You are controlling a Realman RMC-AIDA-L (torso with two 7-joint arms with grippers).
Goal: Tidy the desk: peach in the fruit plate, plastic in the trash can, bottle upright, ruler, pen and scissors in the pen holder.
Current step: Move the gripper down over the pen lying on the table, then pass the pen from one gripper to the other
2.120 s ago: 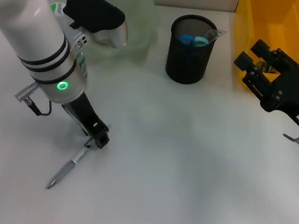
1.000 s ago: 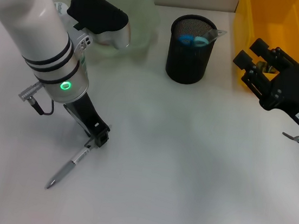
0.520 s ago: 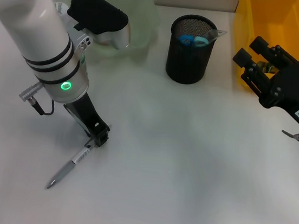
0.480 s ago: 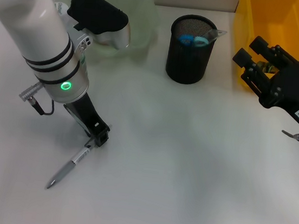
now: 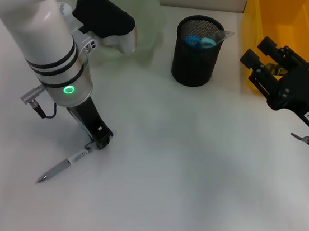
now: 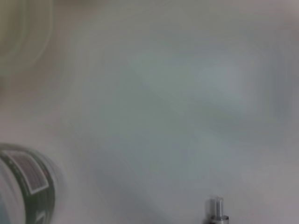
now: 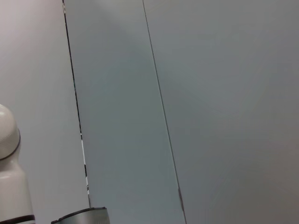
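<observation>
A silver pen (image 5: 63,166) lies slanted on the white desk (image 5: 193,171). My left gripper (image 5: 100,141) is down at its upper end, closing on it. The left wrist view shows that pen end (image 6: 216,210) and a green-labelled bottle (image 6: 25,184). The black mesh pen holder (image 5: 195,56) holds the blue-handled scissors (image 5: 199,41) and the clear ruler (image 5: 224,34). The pale green fruit plate (image 5: 147,10) sits behind my left arm. My right gripper (image 5: 256,55) hovers open beside the yellow trash can (image 5: 290,22). The peach and the plastic are hidden.
My left arm covers the back left of the desk and part of the fruit plate. The right wrist view shows only a grey wall and part of the robot's body (image 7: 9,177).
The pen has swung: its far tip moved left and up while the end at my left gripper stayed put. The left arm shifted slightly right. The right arm hardly moved.
</observation>
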